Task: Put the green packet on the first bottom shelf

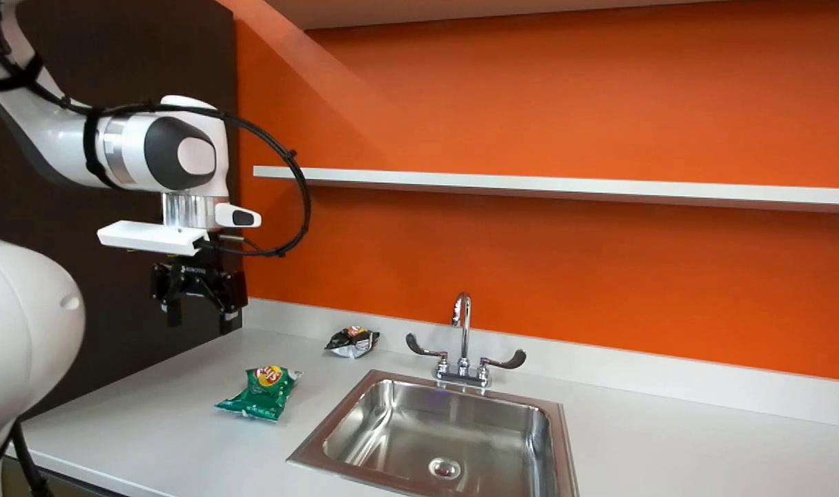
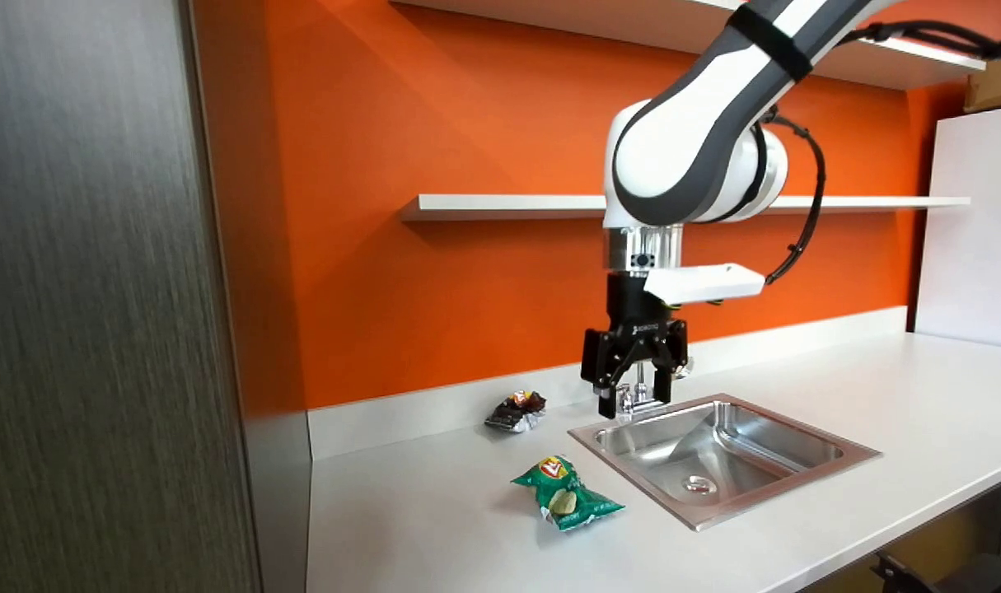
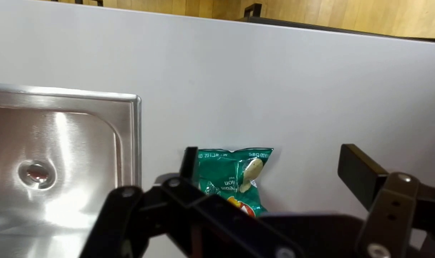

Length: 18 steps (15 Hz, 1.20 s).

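The green packet lies flat on the pale countertop beside the sink. It also shows in an exterior view and in the wrist view, where the left finger linkage hides its lower part. My gripper is open and empty, pointing down well above the countertop. It also shows in an exterior view. In the wrist view my gripper has its fingers wide apart, with the packet nearer the left finger. The first bottom shelf is a long white board on the orange wall, also in an exterior view.
A steel sink is set in the countertop, with a faucet behind it. A dark crinkled packet lies near the backsplash. A dark panel stands at the countertop's end. A higher shelf is above.
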### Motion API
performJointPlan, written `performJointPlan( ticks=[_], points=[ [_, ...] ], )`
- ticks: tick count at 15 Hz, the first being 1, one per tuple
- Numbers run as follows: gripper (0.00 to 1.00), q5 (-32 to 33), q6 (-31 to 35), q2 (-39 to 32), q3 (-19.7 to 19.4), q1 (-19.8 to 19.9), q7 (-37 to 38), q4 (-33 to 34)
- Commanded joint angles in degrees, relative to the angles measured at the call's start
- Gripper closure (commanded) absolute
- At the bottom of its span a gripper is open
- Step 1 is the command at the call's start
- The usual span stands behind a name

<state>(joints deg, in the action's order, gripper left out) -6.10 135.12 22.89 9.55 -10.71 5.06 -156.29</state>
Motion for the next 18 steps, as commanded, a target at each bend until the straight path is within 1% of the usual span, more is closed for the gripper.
performJointPlan(
  ticks=[1, 6, 12, 18],
  points=[
    [0.0, 1.5, 5.6, -8.6, 1.2, 0.2, 0.5, 2.6],
    [0.0, 3.2, 10.7, -17.5, 1.3, 0.3, 0.7, 5.7],
    [0.0, 4.5, 13.6, -26.3, 0.6, 0.4, 0.9, 11.0],
    [0.0, 7.0, 15.8, -33.7, -1.4, 0.6, 1.3, 16.3]
  ],
)
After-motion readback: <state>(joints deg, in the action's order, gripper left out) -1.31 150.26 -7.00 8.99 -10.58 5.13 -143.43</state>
